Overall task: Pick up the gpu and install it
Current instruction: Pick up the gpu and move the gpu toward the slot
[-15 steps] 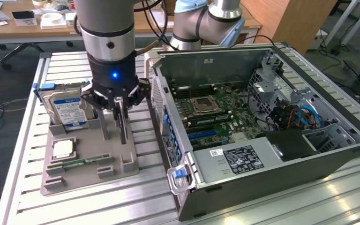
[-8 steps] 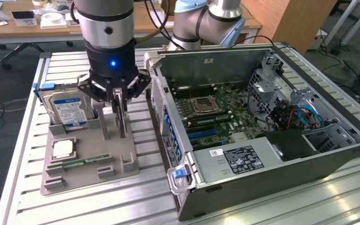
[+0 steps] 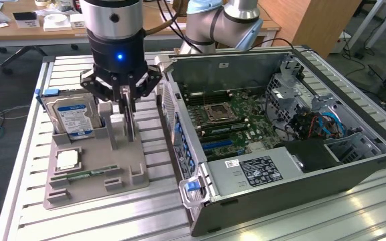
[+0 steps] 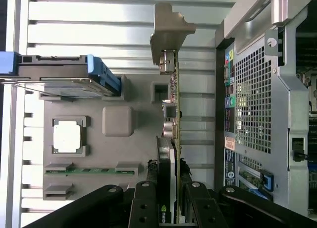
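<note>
In the left centre of the exterior view, the gpu (image 3: 131, 129), upright on edge in the grey holder (image 3: 96, 156) beside the computer case (image 3: 313, 197), was being released by the opening pincer (image 3: 127, 106).

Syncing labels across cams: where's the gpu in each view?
Exterior view: gpu stands on edge in the grey tray, being released by the claw, on the exterior view's left of the PC case.
Wrist view: gpu seen edge-on in the claw, flanked by tray and PC case.
Shared landmark: silver CPU seated in the tray.
</note>
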Tool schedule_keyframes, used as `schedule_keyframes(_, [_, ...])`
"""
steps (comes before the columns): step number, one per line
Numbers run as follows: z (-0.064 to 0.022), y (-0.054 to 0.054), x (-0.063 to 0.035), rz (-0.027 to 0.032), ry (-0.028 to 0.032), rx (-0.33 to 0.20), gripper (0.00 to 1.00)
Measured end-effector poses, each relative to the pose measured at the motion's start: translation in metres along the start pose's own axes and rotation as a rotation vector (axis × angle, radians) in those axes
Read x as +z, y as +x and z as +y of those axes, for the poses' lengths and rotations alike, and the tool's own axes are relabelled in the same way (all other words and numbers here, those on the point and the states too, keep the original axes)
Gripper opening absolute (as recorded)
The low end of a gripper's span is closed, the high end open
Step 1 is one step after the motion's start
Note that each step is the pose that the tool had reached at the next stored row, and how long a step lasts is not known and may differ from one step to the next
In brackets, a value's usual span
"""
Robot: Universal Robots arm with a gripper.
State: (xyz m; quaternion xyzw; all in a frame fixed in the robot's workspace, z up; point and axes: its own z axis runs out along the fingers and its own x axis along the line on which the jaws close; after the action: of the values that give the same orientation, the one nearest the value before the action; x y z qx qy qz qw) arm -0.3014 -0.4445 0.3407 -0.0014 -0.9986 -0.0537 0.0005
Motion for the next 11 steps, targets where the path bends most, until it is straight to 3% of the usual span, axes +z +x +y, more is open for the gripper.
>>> schedule_keyframes(6, [0.0012, 0.0000, -0.0115, 0.0001, -0.0024, 0.000, 0.27])
schedule_keyframes(11, [0.0013, 0.0000, -0.0119, 0.0001, -0.0025, 0.000, 0.27])
